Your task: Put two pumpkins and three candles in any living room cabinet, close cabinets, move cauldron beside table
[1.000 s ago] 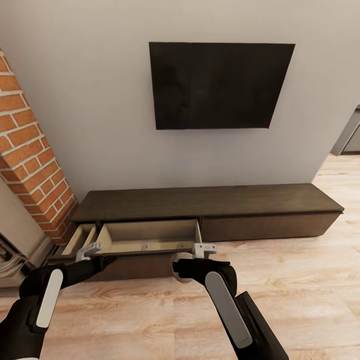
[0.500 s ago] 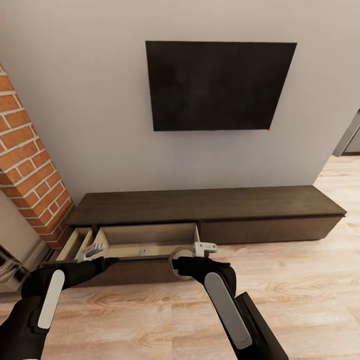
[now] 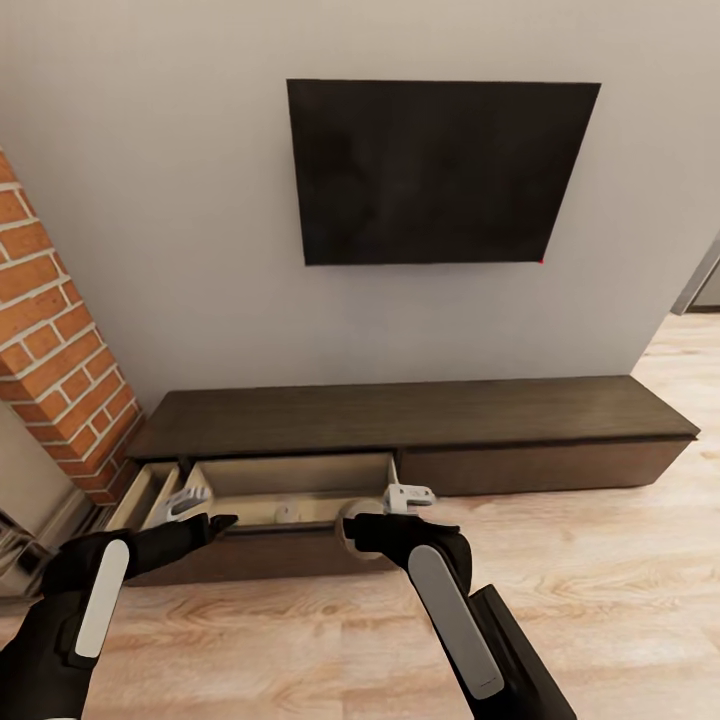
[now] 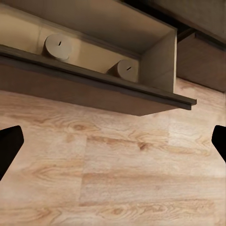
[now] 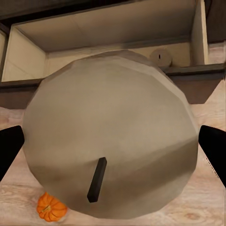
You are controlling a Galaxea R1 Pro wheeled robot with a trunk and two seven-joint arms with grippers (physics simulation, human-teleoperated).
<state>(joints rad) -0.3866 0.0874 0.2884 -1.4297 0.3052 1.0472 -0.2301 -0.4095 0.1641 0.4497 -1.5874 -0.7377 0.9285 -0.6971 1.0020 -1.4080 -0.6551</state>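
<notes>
- A candle [image 5: 110, 136] is pinched by the right gripper [image 3: 352, 527] before the open cabinet [image 3: 290, 480] drawer.
- Left gripper [image 3: 195, 505] fingers are spread, empty.
- Two candles [image 4: 57, 46] are seen inside the drawer.
- A pumpkin [image 5: 51, 207] is seen on the floor [image 3: 600, 560].

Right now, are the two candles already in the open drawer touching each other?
Apart. In the left wrist view, one candle and the other candle stand upright in the open drawer, with bare beige lining plainly between them.

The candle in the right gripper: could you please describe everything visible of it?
The candle is a stubby cream-beige cylinder with faceted, matte, waxy-looking sides and a short dark wick on its flat end face. It sits between the fingers of the right gripper, its wick end facing the wrist camera, just in front of the cabinet's open drawer.
</notes>
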